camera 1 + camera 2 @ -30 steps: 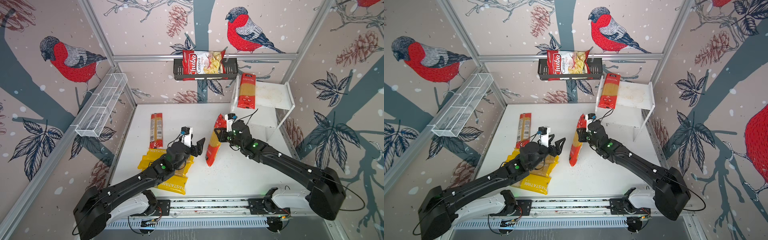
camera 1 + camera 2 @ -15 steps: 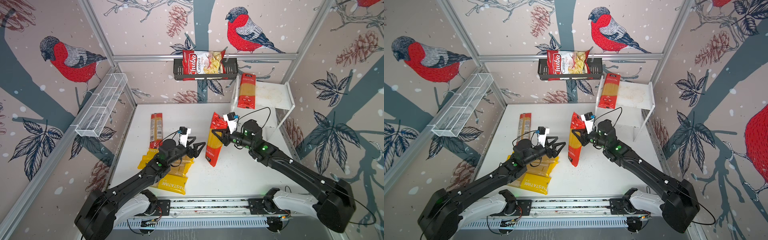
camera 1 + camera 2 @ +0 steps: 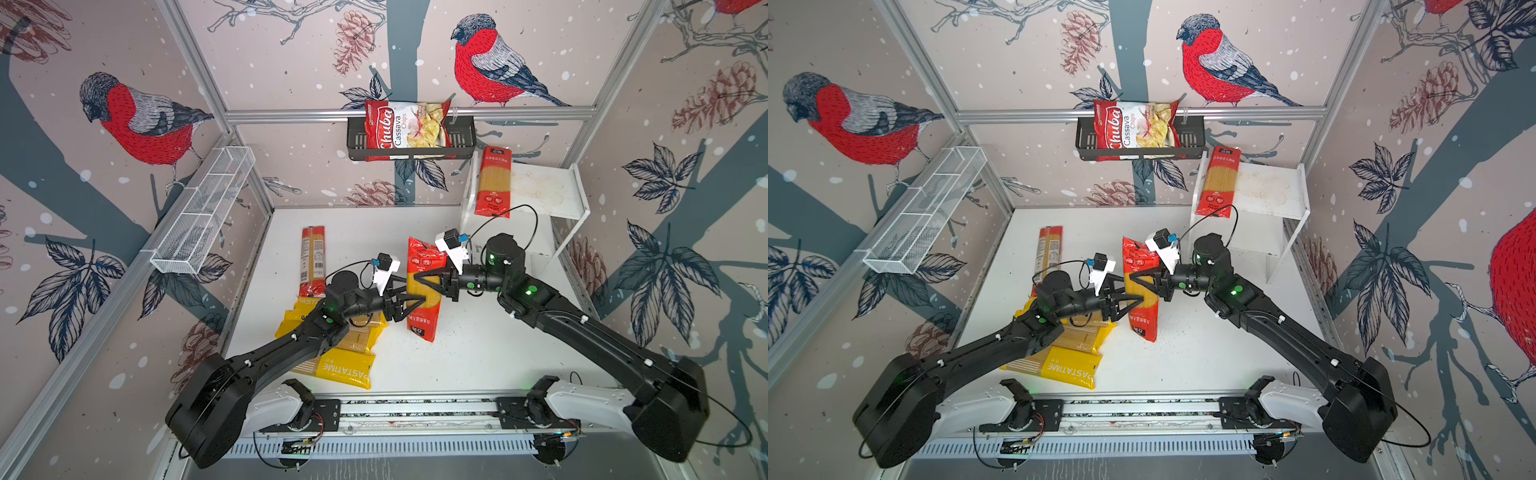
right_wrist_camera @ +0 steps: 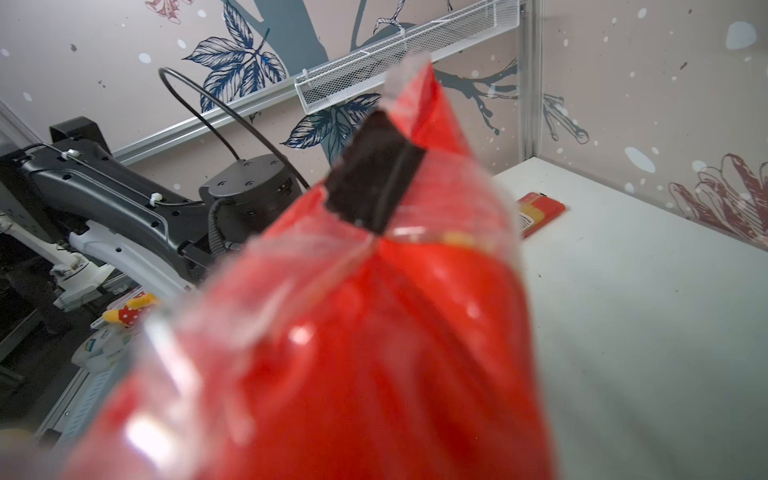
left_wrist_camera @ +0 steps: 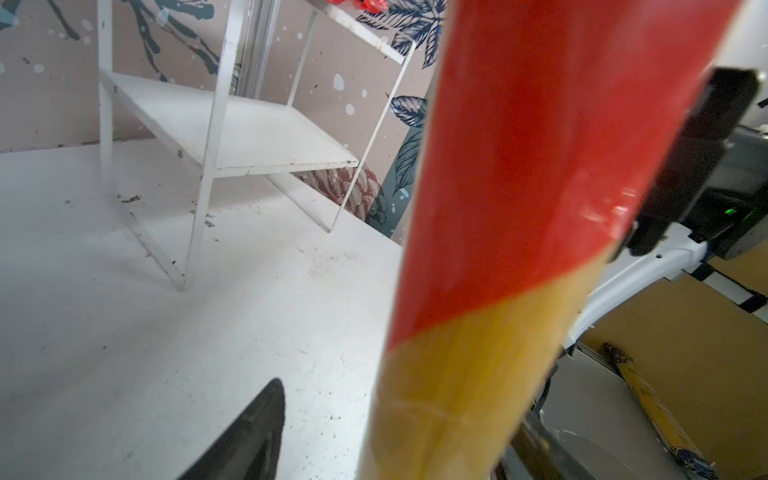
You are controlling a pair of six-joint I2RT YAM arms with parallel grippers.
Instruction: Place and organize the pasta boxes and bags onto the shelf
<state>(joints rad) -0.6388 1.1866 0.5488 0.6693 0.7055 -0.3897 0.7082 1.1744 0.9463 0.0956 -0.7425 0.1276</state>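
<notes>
**Holding a red packet on end at mid-table**

Both arms reach in from the front edge of the table (image 3: 478, 357), elbows low, their claws facing each other across the middle. The right gripper (image 3: 430, 277) is clamped on the held red packet (image 3: 424, 318) near the upper part of its clear window. The left gripper (image 3: 409, 301) meets the packet lower down from the opposite side, jaws apart; in the left wrist view one of its fingers (image 5: 257, 436) stands clear of the wrapper.

The packet stands steeply, its top leaning toward the back edge. Whether its lower end touches the table cannot be told.

A second red packet (image 3: 493, 183) lies on the top board of the shelf (image 3: 544, 189) in the back right corner, its long axis running front to back. A third red packet (image 3: 312, 259) lies flat toward the left edge, and yellow packets (image 3: 345, 368) are piled under the left arm.
</notes>
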